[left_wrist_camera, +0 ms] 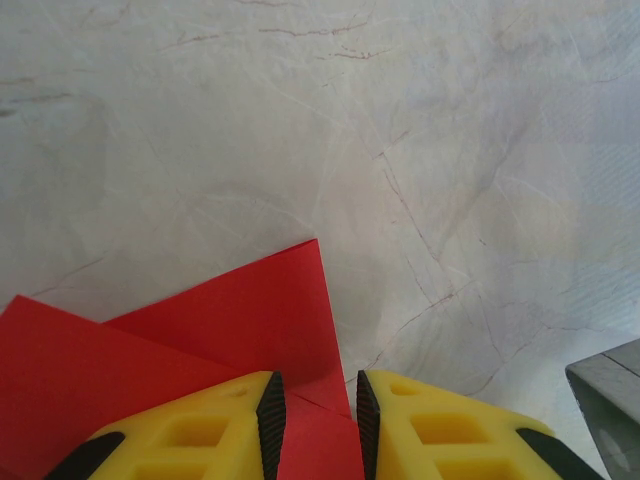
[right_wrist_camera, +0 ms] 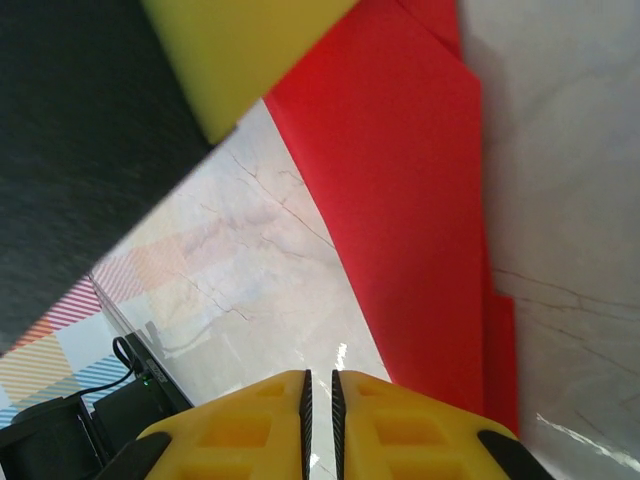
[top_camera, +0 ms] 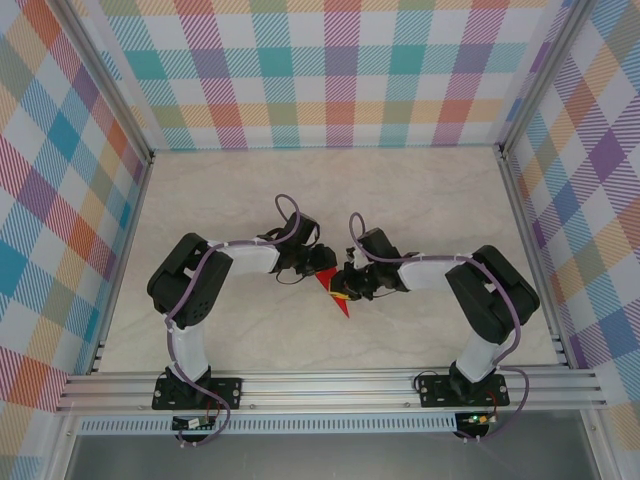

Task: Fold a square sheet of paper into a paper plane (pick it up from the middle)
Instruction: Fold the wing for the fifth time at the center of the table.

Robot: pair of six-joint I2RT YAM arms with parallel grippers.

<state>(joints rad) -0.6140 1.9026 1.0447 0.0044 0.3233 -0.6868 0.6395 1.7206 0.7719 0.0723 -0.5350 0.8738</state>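
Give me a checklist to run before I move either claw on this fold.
1. Red paper on the table, between the arms: ok.
2. Left claw over the paper, red showing between its fingers: ok.
3. Left claw gripping the paper firmly: cannot tell.
4. Right claw free of the paper: ok. Its jaws stand a slit apart with nothing between them, and the paper lies beside it.
5. Room between the two claws: not ok. They crowd together over the paper.
6. Folds finished into a dart: cannot tell.
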